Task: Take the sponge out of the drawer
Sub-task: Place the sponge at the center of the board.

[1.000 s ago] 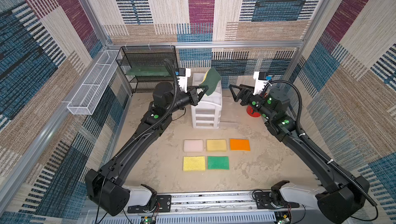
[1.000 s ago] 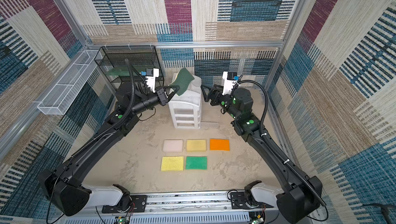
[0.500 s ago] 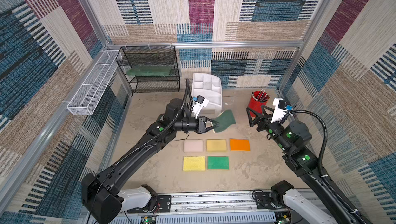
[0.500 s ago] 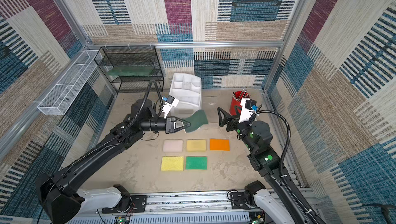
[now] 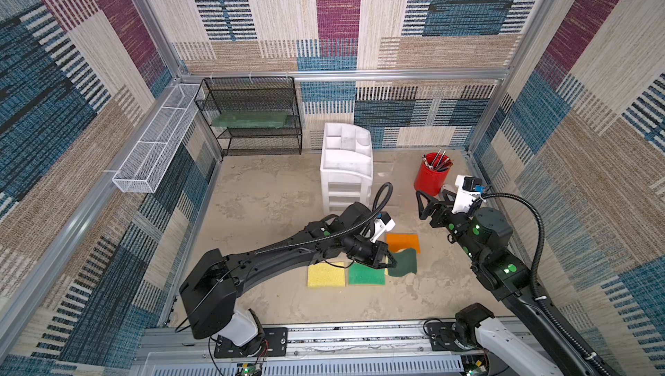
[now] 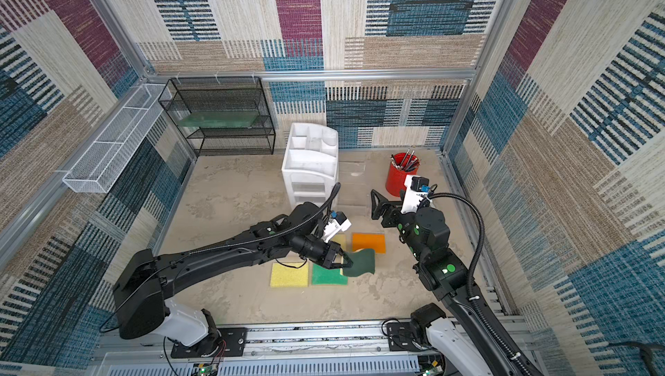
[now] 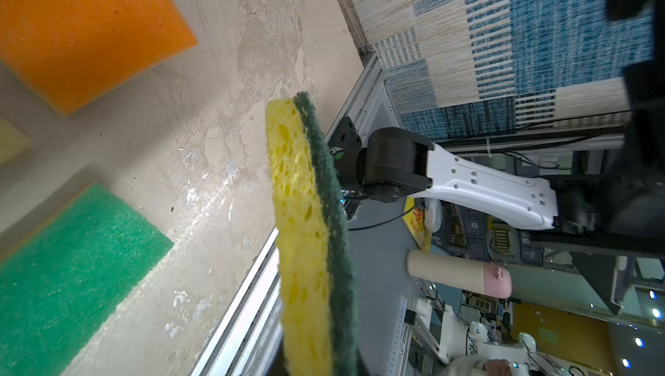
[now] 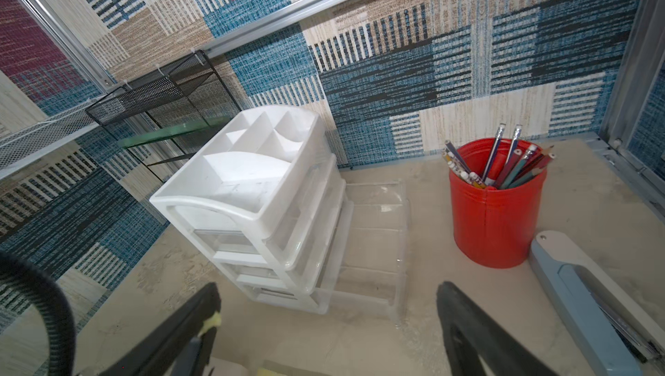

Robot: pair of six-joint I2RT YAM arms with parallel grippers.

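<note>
My left gripper (image 5: 387,265) is shut on a yellow sponge (image 5: 406,262) with a dark green scouring face. It holds the sponge low over the table, just right of the flat green pad (image 5: 365,274). In the left wrist view the sponge (image 7: 309,230) stands on edge and runs out of the frame where the jaws are. The white drawer tower (image 5: 347,176) stands at the back middle, with clear drawers (image 8: 374,233) pulled out sideways. My right gripper (image 5: 431,205) hovers open and holds nothing, right of the tower (image 8: 259,190).
An orange pad (image 5: 403,242) and a yellow pad (image 5: 325,274) lie flat under my left arm. A red cup of pencils (image 5: 431,176) stands by my right gripper, with a grey stapler-like thing (image 8: 583,284) beside it. A black wire shelf (image 5: 252,118) and a white mesh basket (image 5: 154,143) stand at the back left.
My left gripper carried the sponge from the top of the drawer tower down and forward to the pads on the table. My right arm drew back to the right and its jaws widened.
</note>
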